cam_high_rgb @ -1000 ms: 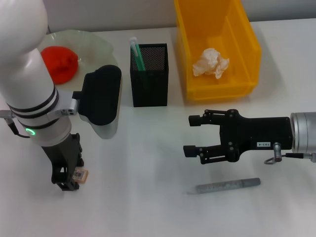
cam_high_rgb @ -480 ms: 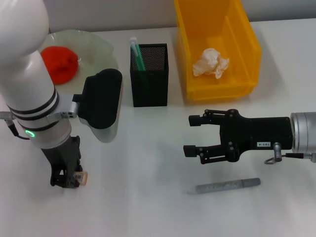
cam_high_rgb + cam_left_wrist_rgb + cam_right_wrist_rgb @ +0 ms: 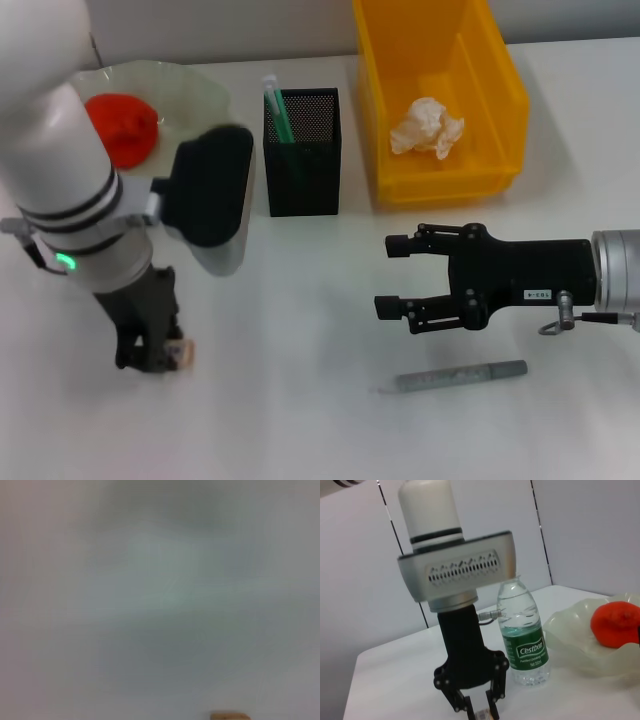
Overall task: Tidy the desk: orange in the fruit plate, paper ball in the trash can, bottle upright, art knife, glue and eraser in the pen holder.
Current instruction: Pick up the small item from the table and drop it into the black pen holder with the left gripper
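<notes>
orange (image 3: 122, 128) bright red-orange on a pale green plate (image 3: 195, 85), black mesh pen holder (image 3: 302, 152), yellow bin (image 3: 440, 95) with white paper ball (image 3: 426, 127), grey knife (image 3: 460, 376), green-labelled clear bottle (image 3: 523, 637), white desk (image 3: 300, 400).

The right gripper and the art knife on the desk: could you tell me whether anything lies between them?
No: in the head view, only bare white desk separates the open right gripper from the art knife lying apart beside it.
</notes>
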`<action>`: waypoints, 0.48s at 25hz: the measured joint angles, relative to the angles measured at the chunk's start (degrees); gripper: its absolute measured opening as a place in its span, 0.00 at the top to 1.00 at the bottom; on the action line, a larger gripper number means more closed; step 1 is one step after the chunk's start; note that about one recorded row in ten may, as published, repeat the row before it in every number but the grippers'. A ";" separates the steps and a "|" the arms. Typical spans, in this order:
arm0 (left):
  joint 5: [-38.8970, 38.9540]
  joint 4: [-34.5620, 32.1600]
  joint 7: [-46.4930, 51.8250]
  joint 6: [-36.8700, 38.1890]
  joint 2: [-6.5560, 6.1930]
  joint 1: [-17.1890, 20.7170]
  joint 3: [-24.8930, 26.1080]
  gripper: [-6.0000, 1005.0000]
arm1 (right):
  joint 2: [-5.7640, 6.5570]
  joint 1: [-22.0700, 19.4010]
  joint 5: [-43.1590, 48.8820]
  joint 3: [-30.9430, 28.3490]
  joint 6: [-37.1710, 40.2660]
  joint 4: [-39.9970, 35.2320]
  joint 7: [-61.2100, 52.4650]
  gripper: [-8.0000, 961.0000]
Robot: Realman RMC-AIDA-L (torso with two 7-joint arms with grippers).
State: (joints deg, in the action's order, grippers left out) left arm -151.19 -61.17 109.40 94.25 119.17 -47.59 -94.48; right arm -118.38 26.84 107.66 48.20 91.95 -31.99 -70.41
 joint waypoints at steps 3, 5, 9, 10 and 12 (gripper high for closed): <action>1.08 -4.89 -0.12 2.51 -0.09 0.78 3.26 0.72 | 0.12 -0.14 0.00 0.04 0.07 0.00 0.00 0.12; 2.44 -7.22 -0.49 3.71 -0.23 1.16 4.91 0.72 | 0.19 -0.27 0.00 -0.08 0.18 -0.01 0.00 0.12; 6.27 -16.66 -2.00 6.79 -0.46 3.10 11.85 0.72 | 0.34 -0.38 0.00 -0.09 0.71 -0.17 -0.09 0.12; 6.51 -18.99 -2.19 6.83 -0.48 3.62 13.59 0.72 | 0.34 -0.38 0.00 -0.09 0.71 -0.17 -0.09 0.12; 7.92 -21.84 -2.72 6.79 -0.51 4.41 15.90 0.72 | 0.42 -0.39 0.00 -0.03 0.76 -0.24 -0.09 0.12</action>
State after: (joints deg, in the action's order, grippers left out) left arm -143.27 -83.01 106.67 101.04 118.67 -43.18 -78.58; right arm -117.96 26.45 107.66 48.17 92.71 -32.23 -70.49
